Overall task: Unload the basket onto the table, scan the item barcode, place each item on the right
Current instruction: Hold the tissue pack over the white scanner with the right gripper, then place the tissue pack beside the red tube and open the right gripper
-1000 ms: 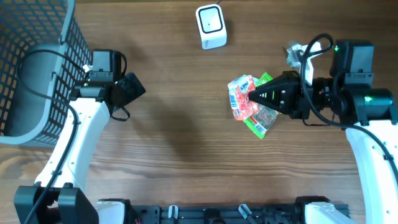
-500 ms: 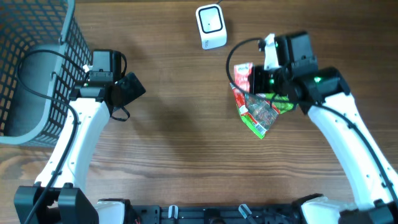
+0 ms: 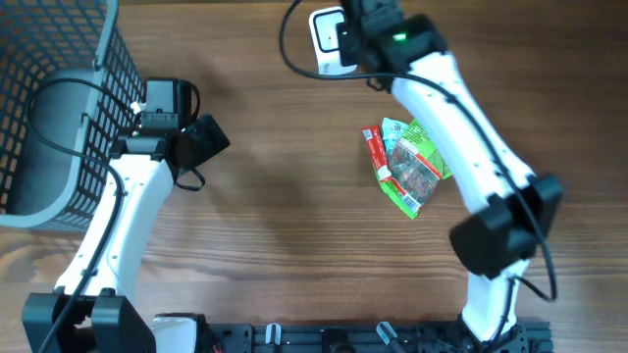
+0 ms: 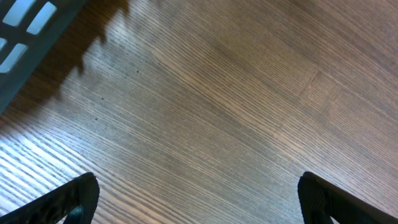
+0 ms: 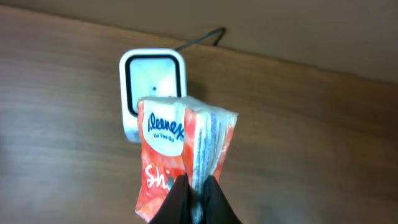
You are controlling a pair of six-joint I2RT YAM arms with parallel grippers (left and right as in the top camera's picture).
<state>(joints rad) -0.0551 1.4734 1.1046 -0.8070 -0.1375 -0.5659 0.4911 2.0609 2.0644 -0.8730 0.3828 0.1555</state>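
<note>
My right gripper (image 5: 198, 191) is shut on the lower edge of an orange Kleenex tissue pack (image 5: 177, 146), the item, which hangs upright just in front of the white barcode scanner (image 5: 152, 84). The scanner's dark window faces the pack. In the overhead view the right arm reaches to the table's far edge, where the gripper (image 3: 355, 37) sits beside the scanner (image 3: 326, 41); the pack is hidden under the arm there. At the left my left gripper (image 3: 201, 142) hovers open over bare wood, its fingertips (image 4: 81, 198) wide apart with nothing between them.
Several red and green snack packets (image 3: 410, 167) lie in a heap right of centre. A grey plastic basket (image 3: 49, 108) fills the far left corner, its edge (image 4: 25, 34) showing in the left wrist view. The scanner's cable (image 5: 205, 37) runs off the back.
The right arm lifted the tissue pack off the heap and swung it up and left to the scanner. The left arm has not moved.
</note>
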